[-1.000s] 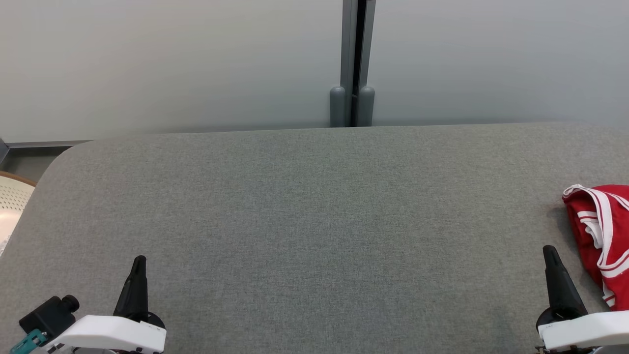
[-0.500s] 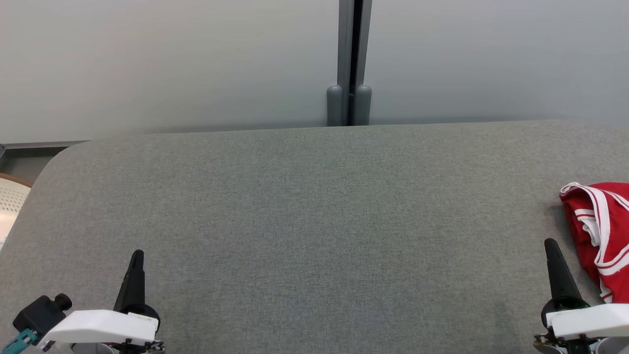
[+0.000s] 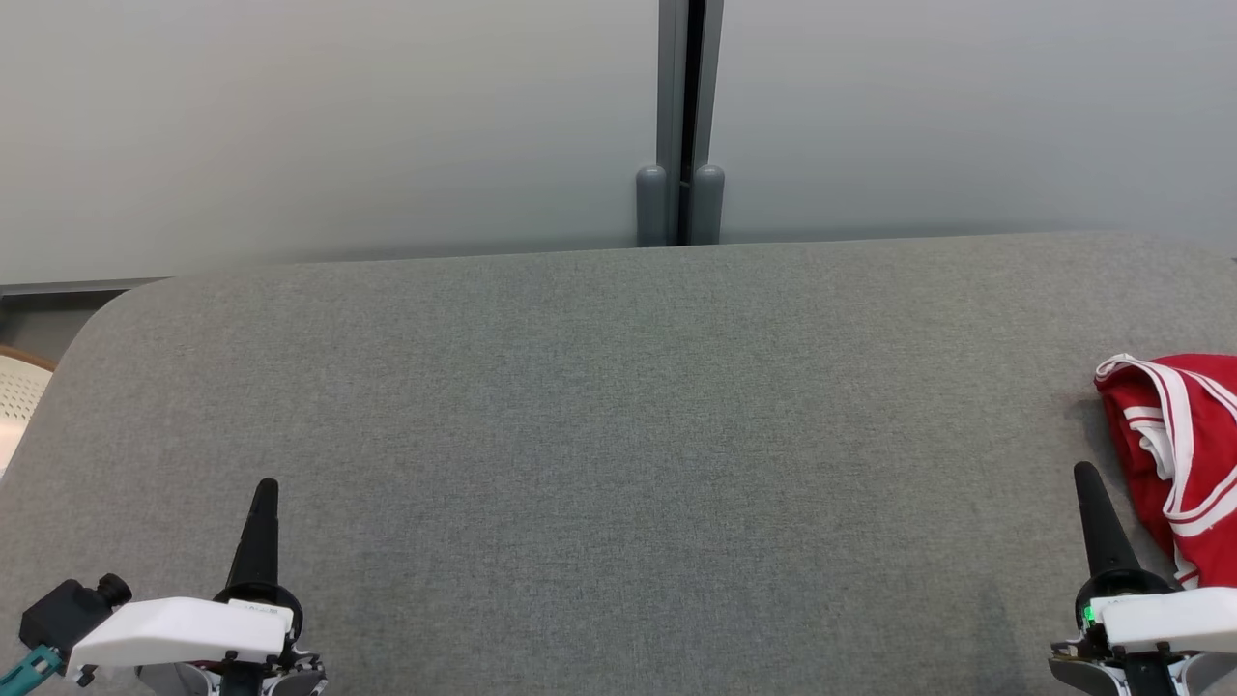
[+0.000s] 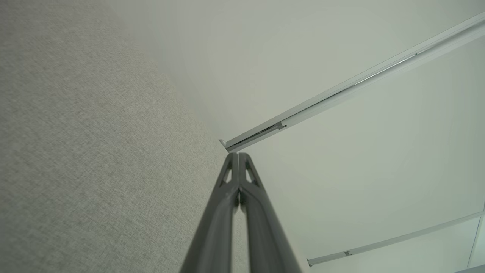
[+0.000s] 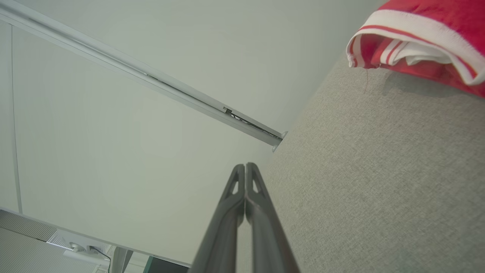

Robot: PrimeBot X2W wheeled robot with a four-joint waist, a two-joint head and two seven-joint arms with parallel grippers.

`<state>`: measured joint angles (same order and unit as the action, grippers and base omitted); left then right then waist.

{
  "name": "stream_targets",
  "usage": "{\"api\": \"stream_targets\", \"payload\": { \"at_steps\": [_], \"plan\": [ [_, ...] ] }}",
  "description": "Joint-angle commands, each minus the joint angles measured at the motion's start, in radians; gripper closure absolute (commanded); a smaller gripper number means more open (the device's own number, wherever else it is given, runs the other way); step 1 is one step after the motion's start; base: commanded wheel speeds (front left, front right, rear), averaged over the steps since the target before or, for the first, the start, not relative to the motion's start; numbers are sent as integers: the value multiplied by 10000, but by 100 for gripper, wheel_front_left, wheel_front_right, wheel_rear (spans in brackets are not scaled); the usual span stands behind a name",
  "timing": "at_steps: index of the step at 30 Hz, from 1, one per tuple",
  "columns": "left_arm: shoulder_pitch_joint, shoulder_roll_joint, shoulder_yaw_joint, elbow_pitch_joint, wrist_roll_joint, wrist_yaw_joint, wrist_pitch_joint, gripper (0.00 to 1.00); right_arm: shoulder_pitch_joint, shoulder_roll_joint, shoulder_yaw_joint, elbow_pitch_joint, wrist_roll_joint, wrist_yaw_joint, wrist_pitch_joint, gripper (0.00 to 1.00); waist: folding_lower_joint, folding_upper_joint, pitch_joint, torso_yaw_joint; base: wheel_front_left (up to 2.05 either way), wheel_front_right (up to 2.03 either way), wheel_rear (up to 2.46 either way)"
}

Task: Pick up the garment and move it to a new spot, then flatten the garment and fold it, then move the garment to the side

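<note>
Head view: grey fabric-covered table (image 3: 618,406) ran across the frame. Garment (image 3: 1174,454), red w/ white stripe trim, lay crumpled at the table's 3 o'clock, partly cut off by the frame edge.

R gripper (image 3: 1084,474) sat at approx 5 o'clock, tip aimed to 12. Its fingers were pressed together into one point, w/ nothing btwn them and nothing held. Garment was near it, at approx 1 o'clock from the tip, apart and not touching.

L gripper (image 3: 264,488) sat at approx 7 o'clock, tip also to 12, likewise fully closed & empty, well apart from garment.

R wrist view: closed fingers over grey cloth, w/ garment's white-banded hem at that view's 1–2 o'clock.

Bkgd: pale wall panels behind the table at 12, w/ a grey post (image 3: 679,126) btwn them. A pale perforated obj (image 3: 14,401) showed at the 9 o'clock edge, too cropped to ID.
</note>
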<state>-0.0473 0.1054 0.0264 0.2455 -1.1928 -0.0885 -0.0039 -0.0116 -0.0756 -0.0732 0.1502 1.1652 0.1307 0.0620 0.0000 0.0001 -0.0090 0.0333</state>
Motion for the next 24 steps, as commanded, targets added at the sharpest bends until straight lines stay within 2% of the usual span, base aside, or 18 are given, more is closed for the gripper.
{"api": "stream_targets", "payload": {
  "at_steps": [1, 24],
  "plan": [
    [-241, 17, 98, -71, -192, -87, 27, 100, -216, -18, -32, -25, 213, 5, 41, 100, 0, -1, 2, -4, 0, 0, 0],
    [-463, -244, 481, -41, -2056, -264, 578, 100, -593, 82, -188, 438, 2220, 3, 246, 100, 0, -1, 50, -137, 0, 0, 0]
  ]
}}
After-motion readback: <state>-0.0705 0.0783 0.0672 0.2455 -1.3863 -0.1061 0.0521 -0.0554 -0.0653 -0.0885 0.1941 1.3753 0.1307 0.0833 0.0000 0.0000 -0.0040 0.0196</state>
